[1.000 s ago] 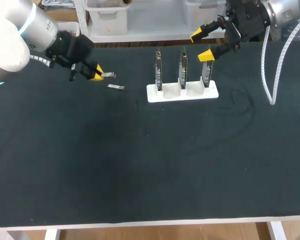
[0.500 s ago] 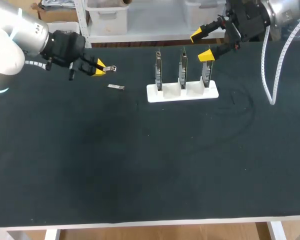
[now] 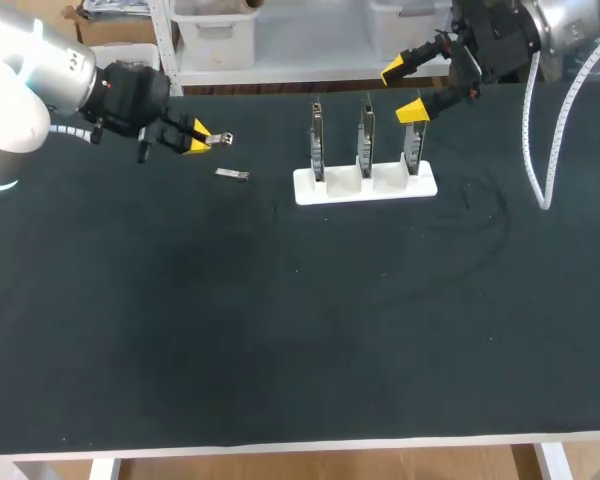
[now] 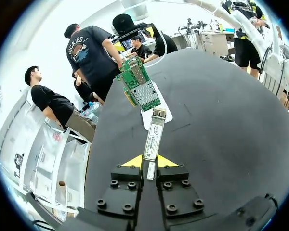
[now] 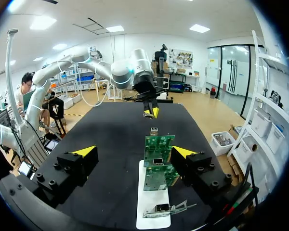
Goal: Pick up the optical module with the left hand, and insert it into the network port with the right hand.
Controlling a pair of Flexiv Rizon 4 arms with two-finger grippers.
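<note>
Optical module (image 4: 153, 139) pinched by rear end in L gripper (image 4: 147, 161), well apart from card stand (image 3: 365, 186). R gripper (image 3: 404, 90) wide open, empty, just above stand. Prob. light, rigid, slick metal; grab mid-body sides.

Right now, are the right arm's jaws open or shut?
Open. The right arm's jaws stand far apart; their yellow tips grip nothing.

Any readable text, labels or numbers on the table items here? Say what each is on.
On the optical module in the left hand: a white label with print, too blurred to read.
On the green network cards: markings too small to read.
No other text.
</note>
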